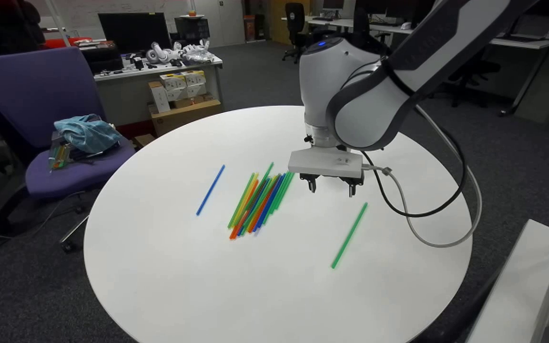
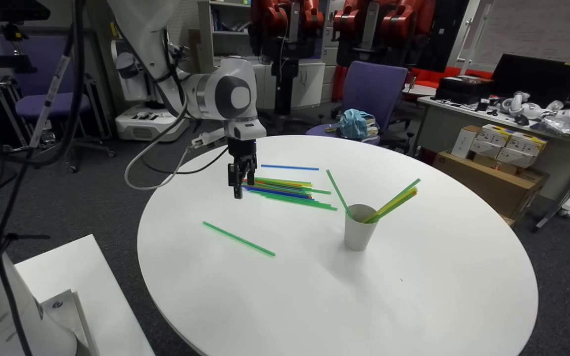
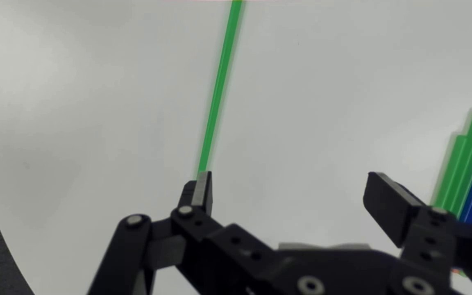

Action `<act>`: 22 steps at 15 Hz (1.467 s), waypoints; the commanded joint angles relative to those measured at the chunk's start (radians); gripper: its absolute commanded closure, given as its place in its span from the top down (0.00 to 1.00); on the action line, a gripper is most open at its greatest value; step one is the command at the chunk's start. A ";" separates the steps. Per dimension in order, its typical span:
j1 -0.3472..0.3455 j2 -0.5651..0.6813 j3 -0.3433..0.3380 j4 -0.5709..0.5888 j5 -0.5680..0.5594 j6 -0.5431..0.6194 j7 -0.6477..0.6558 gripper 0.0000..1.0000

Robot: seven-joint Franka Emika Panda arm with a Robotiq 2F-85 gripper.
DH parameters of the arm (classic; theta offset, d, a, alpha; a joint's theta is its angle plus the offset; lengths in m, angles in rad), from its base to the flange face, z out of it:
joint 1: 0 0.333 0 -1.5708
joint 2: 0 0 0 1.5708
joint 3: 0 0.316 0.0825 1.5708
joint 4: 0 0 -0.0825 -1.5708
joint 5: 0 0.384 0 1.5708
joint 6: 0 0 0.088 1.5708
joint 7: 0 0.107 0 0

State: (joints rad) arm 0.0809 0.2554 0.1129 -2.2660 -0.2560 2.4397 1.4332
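Green straw (image 3: 219, 84): lay alone on the white surface (image 1: 169, 271), to the right of the straw bundle (image 1: 269, 205) in an exterior view, its far end nearest the gripper.
Gripper (image 1: 331, 192): hung above the surface, fingers spread wide, nothing between them; its height was hard to judge.
Left finger (image 3: 202, 190): overlapped one end of the straw in the wrist view, so the straw lined up with that tip and not with the gap. Straight descent would probably have pinned or flicked it, the sideways offset being the cause.
Straw bundle: green, yellow, orange and blue lengths lay packed together, some crossing, and showed just beyond the right finger (image 3: 385, 205) in the wrist view. Low sideways travel might have scattered them, since such smooth tubes looked ready to roll.
Blue straw (image 1: 210, 189): lay apart, left of the bundle, and seemed least at risk.
White cup (image 2: 357, 235): stood upright, near and right of the bundle, with green and yellow cup straws (image 2: 395, 203) leaning past its rim. Any knock on those ends could have tipped it.
Grey cable (image 1: 439, 245): drooped in a slack loop right of the gripper; its sag might have snagged or swept something.
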 commanded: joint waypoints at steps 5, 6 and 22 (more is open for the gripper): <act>0.086 -0.041 -0.073 -0.088 -0.015 0.059 0.032 1.00; 0.092 -0.038 -0.078 -0.105 -0.019 0.075 0.037 1.00; 0.142 0.046 -0.216 -0.216 -0.110 0.278 0.252 1.00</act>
State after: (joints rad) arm 0.2006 0.2954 -0.0767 -2.4615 -0.3485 2.6791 1.6541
